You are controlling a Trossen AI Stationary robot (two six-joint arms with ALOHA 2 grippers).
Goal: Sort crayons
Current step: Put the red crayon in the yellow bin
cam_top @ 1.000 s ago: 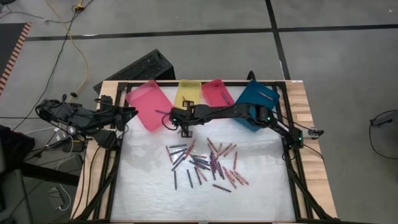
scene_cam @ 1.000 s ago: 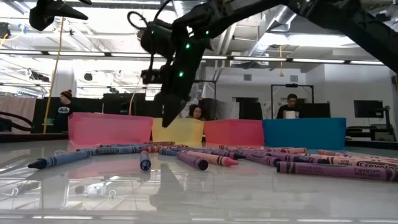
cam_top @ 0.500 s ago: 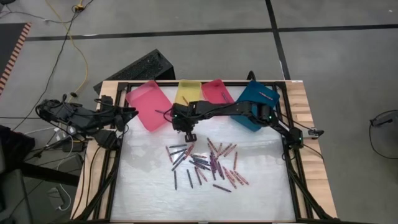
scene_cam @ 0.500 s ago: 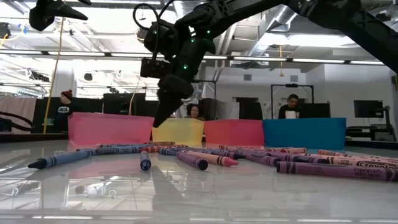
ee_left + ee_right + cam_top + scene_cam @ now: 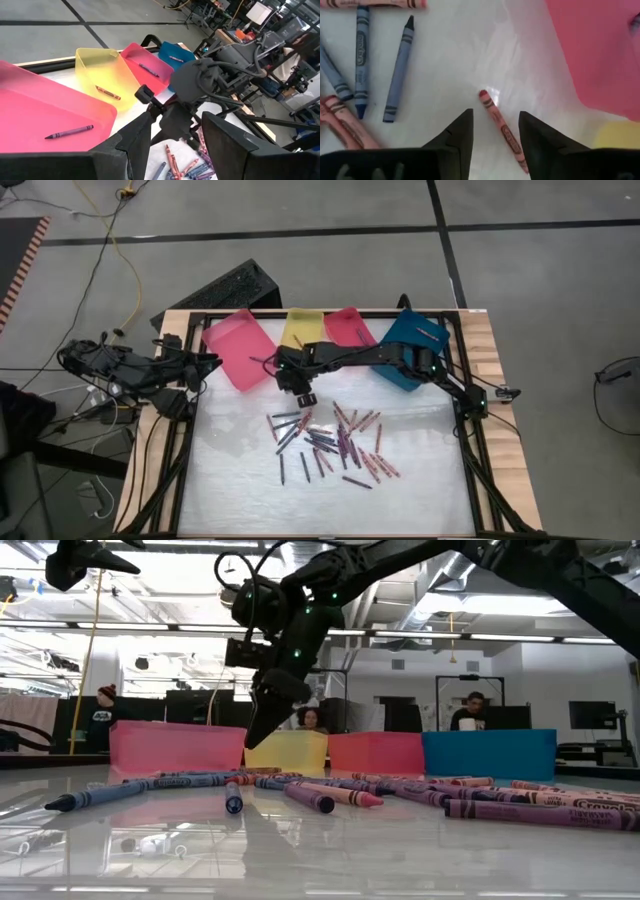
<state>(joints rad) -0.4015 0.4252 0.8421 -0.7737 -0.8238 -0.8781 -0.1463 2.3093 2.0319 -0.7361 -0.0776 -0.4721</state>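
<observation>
Several crayons [image 5: 330,442] lie scattered on the white table top, also seen in the low view as crayons [image 5: 330,798]. My right gripper [image 5: 495,112] hangs open above the table, close to the pink tray [image 5: 237,348] and the yellow tray [image 5: 300,330]. A red crayon [image 5: 487,102] lies on the table below the gap between its fingers. Blue crayons [image 5: 397,70] lie beside it. My left gripper [image 5: 175,150] waits open at the table's left edge, left gripper [image 5: 205,364].
Four trays stand along the far edge: pink, yellow, red [image 5: 348,327] and blue [image 5: 413,345], each with a crayon or two inside, such as the purple one [image 5: 70,132]. A black case [image 5: 225,288] lies beyond the far left corner. People sit behind the table [image 5: 470,710].
My right gripper has shifted slightly toward the table's near edge and has turned about its wrist, staying above the table in front of the pink and yellow trays.
</observation>
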